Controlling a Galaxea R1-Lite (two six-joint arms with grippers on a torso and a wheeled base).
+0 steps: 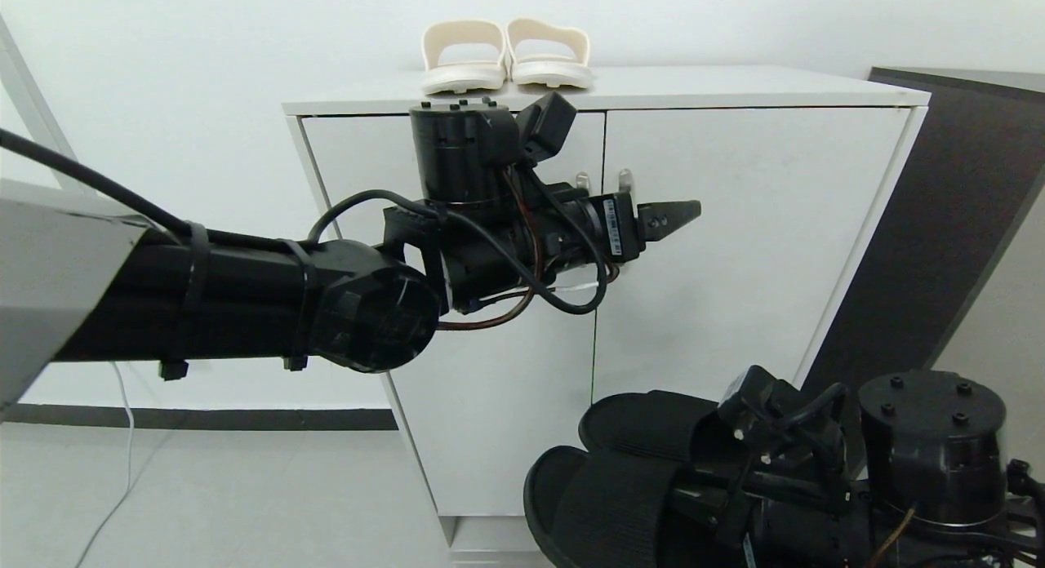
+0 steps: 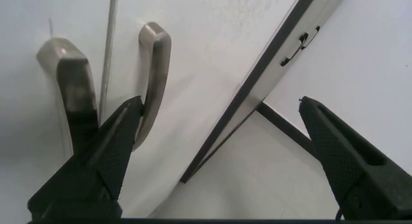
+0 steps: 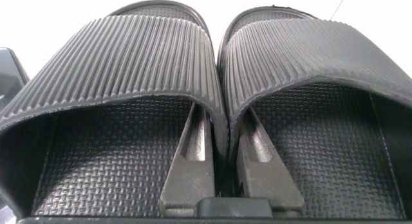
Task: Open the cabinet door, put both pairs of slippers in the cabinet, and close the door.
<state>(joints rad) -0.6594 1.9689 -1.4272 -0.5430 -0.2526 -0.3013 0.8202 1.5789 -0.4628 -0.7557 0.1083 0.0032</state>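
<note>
Both cabinet doors [image 1: 751,241] were shut, so by my reckoning nothing of the job was done yet. My left hand [image 1: 669,217] hung before the cabinet [image 1: 735,86], open wide, one fingertip [image 2: 122,127] just beside a door handle [image 2: 154,69], gripping nothing. My right hand [image 3: 223,124] was clamped on the black slippers [image 1: 629,462], low before the cabinet. The cream slippers [image 1: 506,58] sat on the cabinet's top. Opening, stowing both pairs and closing all remained.

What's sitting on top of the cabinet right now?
A pair of cream slippers, side by side near the front edge of the cabinet, left of centre. The surface right behind them is covered by the slippers themselves.
</note>
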